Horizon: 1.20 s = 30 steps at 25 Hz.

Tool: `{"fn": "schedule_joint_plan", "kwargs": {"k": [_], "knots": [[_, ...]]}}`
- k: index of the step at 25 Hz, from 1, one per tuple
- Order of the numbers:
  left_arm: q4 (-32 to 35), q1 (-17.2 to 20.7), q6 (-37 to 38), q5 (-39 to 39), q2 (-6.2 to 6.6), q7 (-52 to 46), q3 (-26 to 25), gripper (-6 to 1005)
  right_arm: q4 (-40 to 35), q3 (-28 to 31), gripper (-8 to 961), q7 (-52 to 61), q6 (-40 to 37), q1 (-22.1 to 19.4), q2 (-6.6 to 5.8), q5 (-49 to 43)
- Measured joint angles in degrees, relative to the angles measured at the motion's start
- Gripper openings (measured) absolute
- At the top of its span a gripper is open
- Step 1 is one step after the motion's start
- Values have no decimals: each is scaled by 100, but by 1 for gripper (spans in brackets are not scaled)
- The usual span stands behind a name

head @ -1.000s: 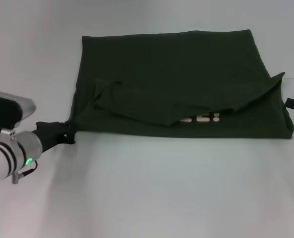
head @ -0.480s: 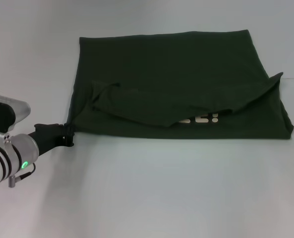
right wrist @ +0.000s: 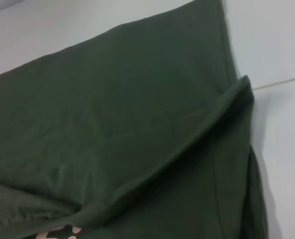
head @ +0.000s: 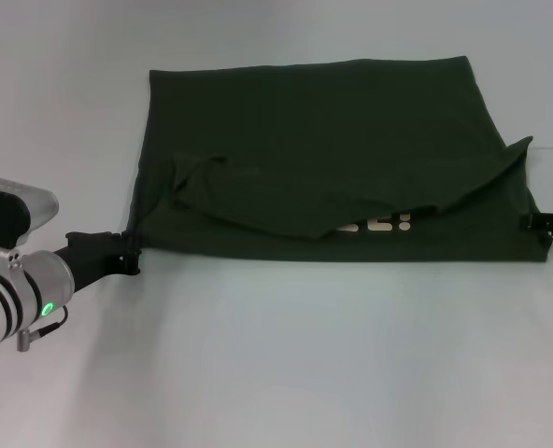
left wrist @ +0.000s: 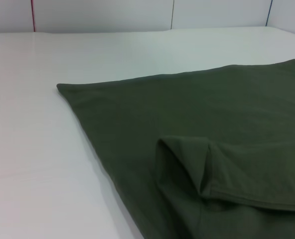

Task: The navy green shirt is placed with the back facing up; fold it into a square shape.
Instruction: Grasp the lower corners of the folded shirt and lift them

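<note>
Head view: left gripper (head: pixel 130 254) clamped on navy green shirt (head: pixel 333 140) near-left corner, right gripper (head: pixel 549 222) state unclear.

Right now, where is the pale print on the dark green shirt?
In the head view, the pale print peeks from under a folded flap near the near edge of the dark olive-green cloth shirt, toward the robot's right.

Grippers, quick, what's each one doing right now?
Left claw: closed on the navy green shirt's near left corner.
Right claw: at the shirt's right edge, state unclear.
</note>
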Motion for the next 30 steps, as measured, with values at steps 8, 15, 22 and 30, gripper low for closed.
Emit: {"fn": "schedule_joint_plan", "kwargs": {"k": [8, 15, 22, 30], "knots": [[-30, -12, -24, 0, 0, 0, 0, 26, 105, -489, 553, -16, 647, 77, 213, -6], [-59, -14, -37, 0, 0, 0, -1, 25, 207, -575, 535, -21, 769, 90, 222, -6], [-60, -26, -38, -1, 0, 0, -1, 25, 210, -583, 518, -93, 659, 69, 222, -6], [-60, -32, -37, -16, 0, -11, 0, 26, 83, -594, 420, -117, 575, -4, 228, 30]]}}
